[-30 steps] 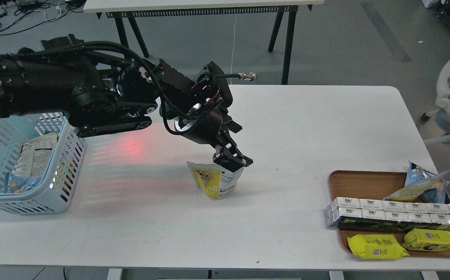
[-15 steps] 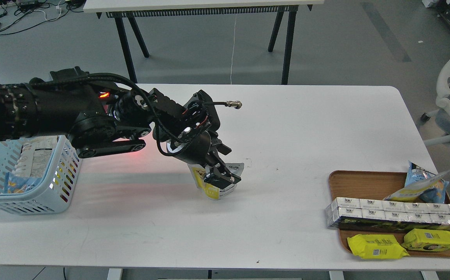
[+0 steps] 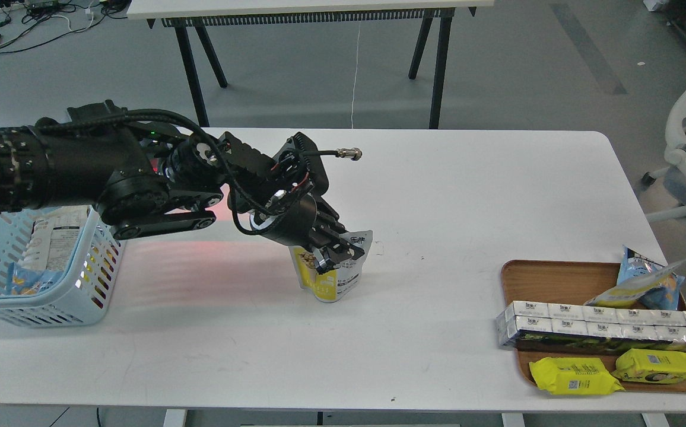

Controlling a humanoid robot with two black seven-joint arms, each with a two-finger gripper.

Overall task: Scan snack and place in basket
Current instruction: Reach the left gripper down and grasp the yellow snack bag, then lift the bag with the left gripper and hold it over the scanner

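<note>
Basket [image 3: 91, 284] with white and blue packs inside; left claw [image 3: 330, 259] clamped on upright snack [image 3: 330, 279].

snack [image 3: 331, 279] print, unreadable (too small)

The snack [image 3: 328, 276] is standing at the frame's centre on the table [image 3: 438, 196], the left gripper [image 3: 334, 256] closing on its top, while the basket [image 3: 40, 267] is sitting at the left edge and the tray [image 3: 556, 279] at lower right.
</note>
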